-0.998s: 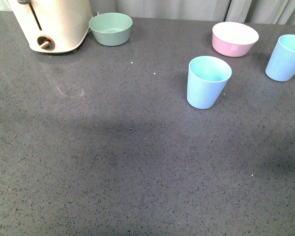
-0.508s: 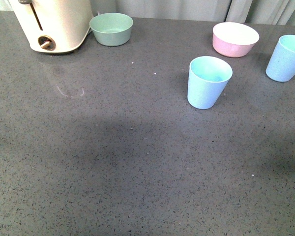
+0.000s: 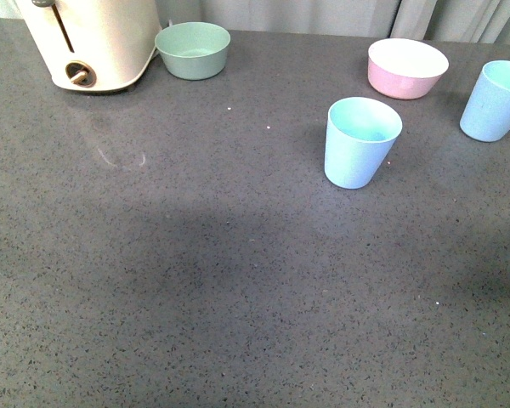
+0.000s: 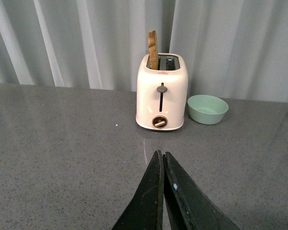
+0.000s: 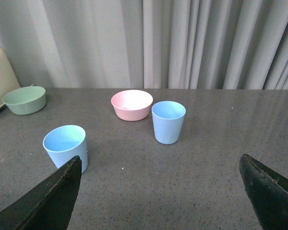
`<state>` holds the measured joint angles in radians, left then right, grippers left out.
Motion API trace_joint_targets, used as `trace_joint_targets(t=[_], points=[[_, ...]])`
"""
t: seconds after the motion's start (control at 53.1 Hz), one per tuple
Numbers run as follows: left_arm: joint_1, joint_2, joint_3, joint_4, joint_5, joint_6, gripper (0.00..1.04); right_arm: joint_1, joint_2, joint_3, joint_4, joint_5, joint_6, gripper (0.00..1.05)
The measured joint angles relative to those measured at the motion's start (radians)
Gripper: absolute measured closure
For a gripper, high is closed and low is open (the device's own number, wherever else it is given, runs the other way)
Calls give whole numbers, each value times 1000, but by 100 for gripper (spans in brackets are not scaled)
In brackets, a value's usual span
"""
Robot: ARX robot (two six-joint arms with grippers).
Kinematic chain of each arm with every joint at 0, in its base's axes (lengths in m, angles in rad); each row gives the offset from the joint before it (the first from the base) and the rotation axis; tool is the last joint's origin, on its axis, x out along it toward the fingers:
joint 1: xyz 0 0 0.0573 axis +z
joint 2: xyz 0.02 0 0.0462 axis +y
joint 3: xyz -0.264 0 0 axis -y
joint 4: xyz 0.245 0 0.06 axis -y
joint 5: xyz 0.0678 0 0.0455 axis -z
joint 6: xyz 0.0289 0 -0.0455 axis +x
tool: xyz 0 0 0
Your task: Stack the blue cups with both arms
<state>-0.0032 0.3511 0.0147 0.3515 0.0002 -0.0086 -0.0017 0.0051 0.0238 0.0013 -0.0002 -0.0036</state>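
In the front view, a pale sky-blue matte plastic tumbler (image 3: pixel 361 143) stands upright right of centre in the upper half of the frame, on the speckled dark grey countertop (image 3: pixel 238 297). A second identical blue tumbler (image 3: pixel 495 100), also upright, is cut by the right edge, well apart from the first. A pink round bowl with a white inside (image 3: pixel 407 68) sits between them, further back. A pale green round bowl (image 3: pixel 192 50) rests at the upper left, just beside a cream toaster (image 3: pixel 93 42) in the corner. Neither arm shows in the front view. In its wrist view the black left gripper (image 4: pixel 161 154) has its fingers pressed together, holding nothing, and faces the toaster, where a brown slice (image 4: pixel 153 50) stands in a slot. The right gripper (image 5: pixel 159 158) is spread wide and empty, with both tumblers ahead of it.
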Motion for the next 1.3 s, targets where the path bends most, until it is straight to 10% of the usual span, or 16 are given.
trace_joint_targets(t=[1.035,1.148,1.299], points=[[0,-345,0,-350,0,0,103,0,0,0,0,0,0,9],[0,-345,0,-350,0,0,77,-2,168,92,-226,111,89,9],[0,-346,0,-350,0,0,47,-183,545,195,-45,-64,3,9]])
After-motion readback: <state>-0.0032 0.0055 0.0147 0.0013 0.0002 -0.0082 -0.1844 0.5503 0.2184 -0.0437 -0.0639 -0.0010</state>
